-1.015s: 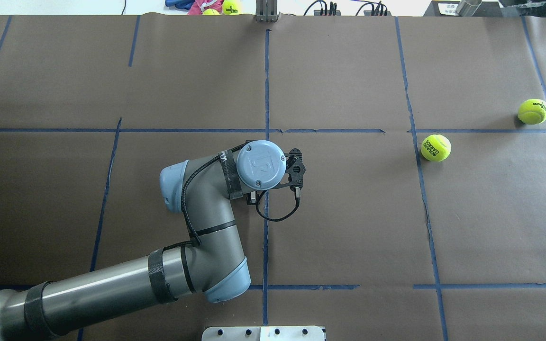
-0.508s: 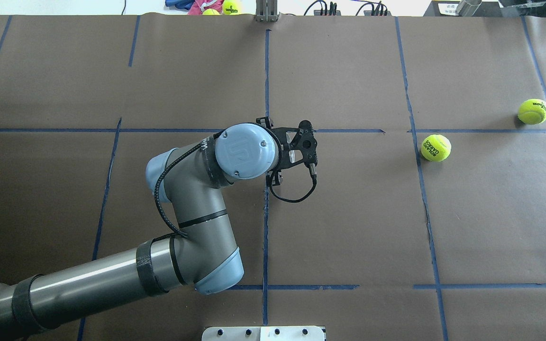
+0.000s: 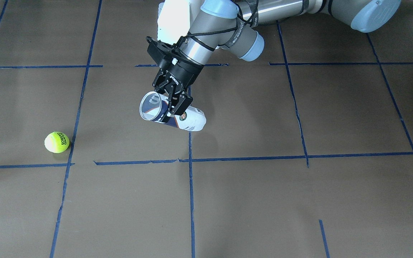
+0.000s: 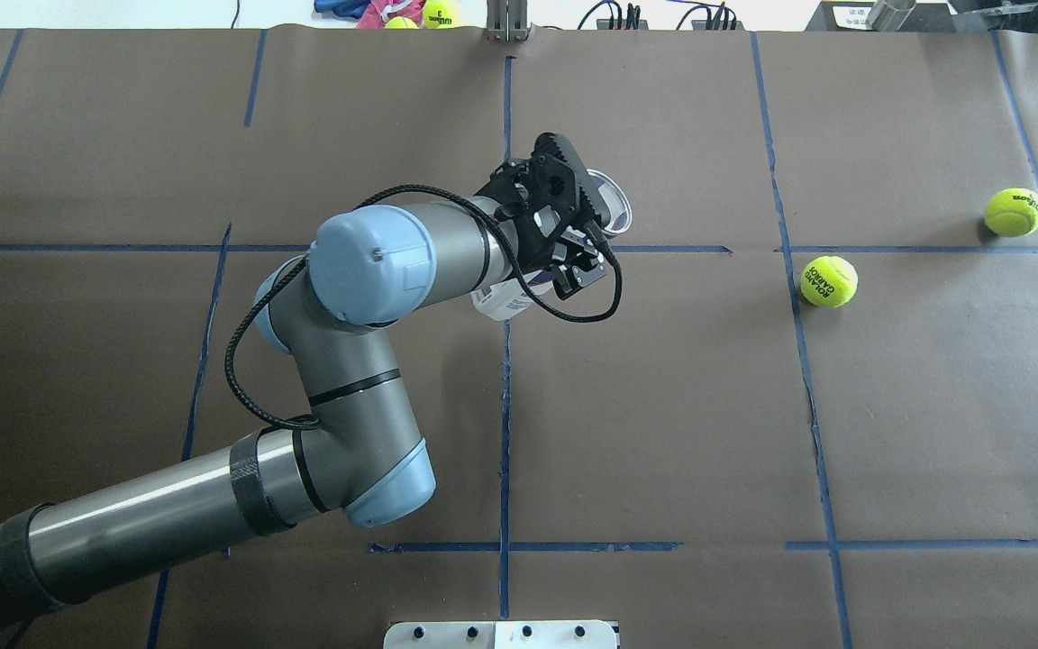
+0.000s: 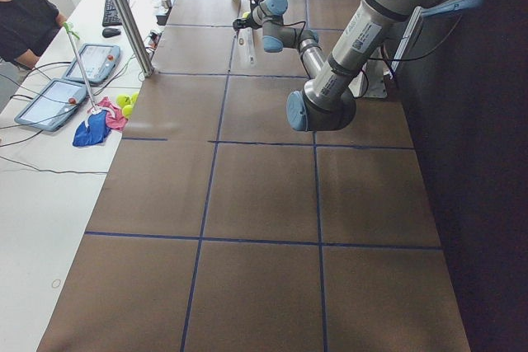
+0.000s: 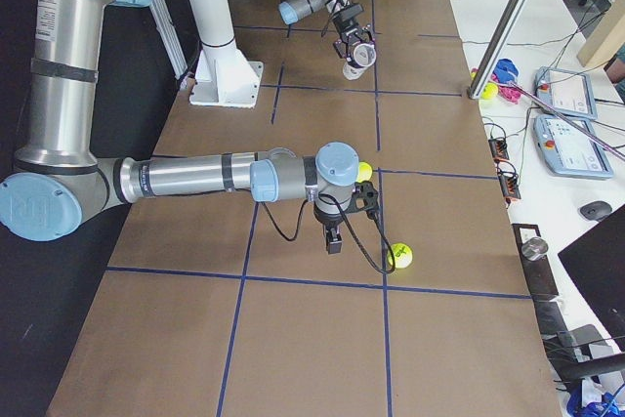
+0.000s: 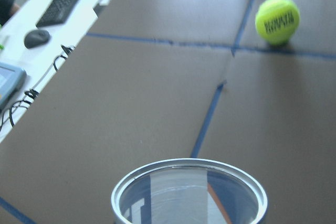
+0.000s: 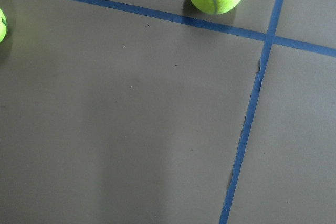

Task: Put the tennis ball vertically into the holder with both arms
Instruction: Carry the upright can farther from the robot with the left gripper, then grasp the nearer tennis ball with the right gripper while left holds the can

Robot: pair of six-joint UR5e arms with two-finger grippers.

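The left pincer [image 3: 173, 106] squeezed the holder [image 3: 192, 122], a smooth see-through plastic tube with a round open mouth, tipped sideways above the brown paper counter [image 3: 299, 200]. The slick tube could slip or stay crooked, and then no ball would drop in. The fuzzy round tennis ball [image 4: 830, 280] lay well apart on the counter and might roll if bumped. The right pincer [image 6: 334, 237] hung near it, wide open.
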